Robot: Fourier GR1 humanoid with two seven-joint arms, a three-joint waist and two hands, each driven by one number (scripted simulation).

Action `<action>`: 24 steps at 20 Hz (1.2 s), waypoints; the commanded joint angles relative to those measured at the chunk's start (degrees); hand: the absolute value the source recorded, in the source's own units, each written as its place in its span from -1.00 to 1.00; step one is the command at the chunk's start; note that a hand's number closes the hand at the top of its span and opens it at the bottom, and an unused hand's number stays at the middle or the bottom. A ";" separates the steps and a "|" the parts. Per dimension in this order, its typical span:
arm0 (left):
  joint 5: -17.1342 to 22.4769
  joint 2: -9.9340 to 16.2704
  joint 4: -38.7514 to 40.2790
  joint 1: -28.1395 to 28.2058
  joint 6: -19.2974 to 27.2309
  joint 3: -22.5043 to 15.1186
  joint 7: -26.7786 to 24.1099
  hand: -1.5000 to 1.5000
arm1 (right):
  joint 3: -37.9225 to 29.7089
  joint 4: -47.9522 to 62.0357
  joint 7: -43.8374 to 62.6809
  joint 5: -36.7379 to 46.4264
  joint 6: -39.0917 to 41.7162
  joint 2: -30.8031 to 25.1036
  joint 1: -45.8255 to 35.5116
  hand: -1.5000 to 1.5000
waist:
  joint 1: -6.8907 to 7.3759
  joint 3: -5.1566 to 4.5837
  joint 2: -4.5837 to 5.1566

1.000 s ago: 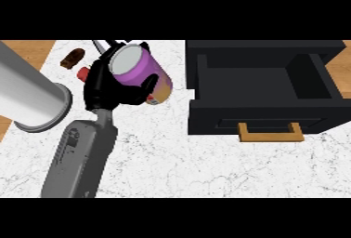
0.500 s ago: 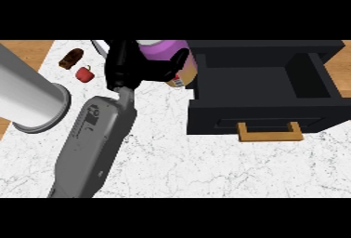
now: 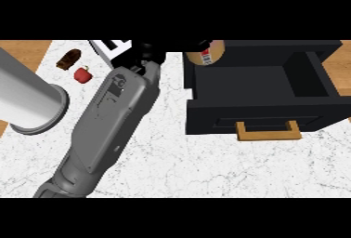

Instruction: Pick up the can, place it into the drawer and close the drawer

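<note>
Top of my view cuts off a lot: the hand (image 3: 152,52) sits right at the upper edge, so I only see its lower black part, and most of the can (image 3: 208,52) is cropped too. Which arm this is I can't settle from the frame alone; it comes up from the lower left, and a smooth grey cylindrical object with a rim fills the left edge.

The black hand looks curled toward the can, probably wrapped on it, but the contact itself is hidden by the crop and by the hand's own bulk, so I can't tell how far open the fingers are. The grey forearm (image 3: 109,121) runs diagonally across the marble counter (image 3: 205,167).

The can shows as a tan and white sliver with a red mark, at the back left corner of the open drawer (image 3: 257,86), over its rear wall. Whether it touches the drawer I can't say. The drawer is black, pulled out, with a wooden handle (image 3: 268,130) on its front.

On the counter's upper left lie 1 small red item (image 3: 83,75) and 1 brown item (image 3: 68,59), well apart from the drawer. A white object (image 3: 109,46) is partly hidden behind the hand.
</note>
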 commanded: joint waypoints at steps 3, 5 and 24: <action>4.02 -0.01 9.41 -7.11 2.59 -2.82 -3.38 1.00 | -1.02 2.28 -2.22 -1.26 2.24 0.59 1.14 -1.00 | -0.67 0.03 0.06; 6.10 -0.01 10.12 -11.28 5.68 -5.49 -0.57 1.00 | -1.16 1.49 -1.26 0.02 2.50 0.27 0.31 -1.00 | -0.85 0.03 0.03; 24.23 -0.01 25.68 -20.24 11.41 -17.65 -10.25 1.00 | 3.79 -1.48 1.82 4.07 -3.12 0.57 -4.00 -1.00 | -1.92 0.07 0.40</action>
